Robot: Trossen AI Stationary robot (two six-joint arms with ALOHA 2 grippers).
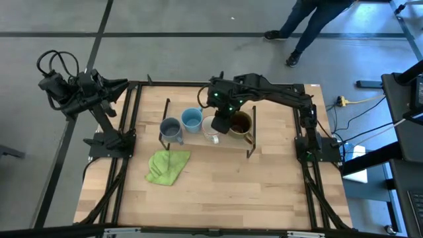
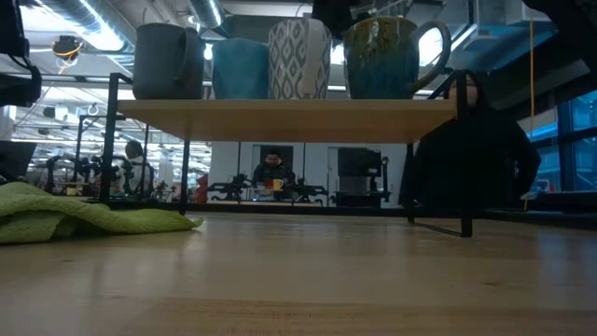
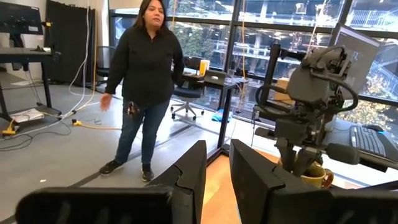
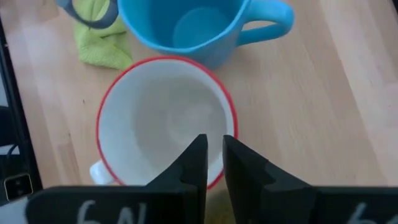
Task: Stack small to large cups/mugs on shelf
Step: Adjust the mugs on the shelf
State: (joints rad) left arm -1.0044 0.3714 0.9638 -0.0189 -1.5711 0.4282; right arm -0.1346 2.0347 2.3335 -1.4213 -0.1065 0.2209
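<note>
Four mugs stand in a row on the shelf point(image 2: 280, 119): grey-blue point(image 1: 170, 128), light blue point(image 1: 192, 119), white point(image 1: 211, 129) and brown point(image 1: 241, 123). My right gripper point(image 1: 221, 124) hangs just above the white mug, pointing steeply down. In the right wrist view its fingers point(image 4: 214, 152) stand a narrow gap apart over the near side of the mug's red rim point(image 4: 165, 124), with nothing between them. My left gripper point(image 1: 122, 84) is held level off the table's far-left corner, its fingers point(image 3: 217, 168) slightly apart and empty.
A green cloth point(image 1: 166, 166) lies on the table in front of the shelf's left end. The shelf's black wire ends point(image 1: 252, 142) rise beside the mugs. A person point(image 3: 146, 81) stands on the floor beyond the table's far side.
</note>
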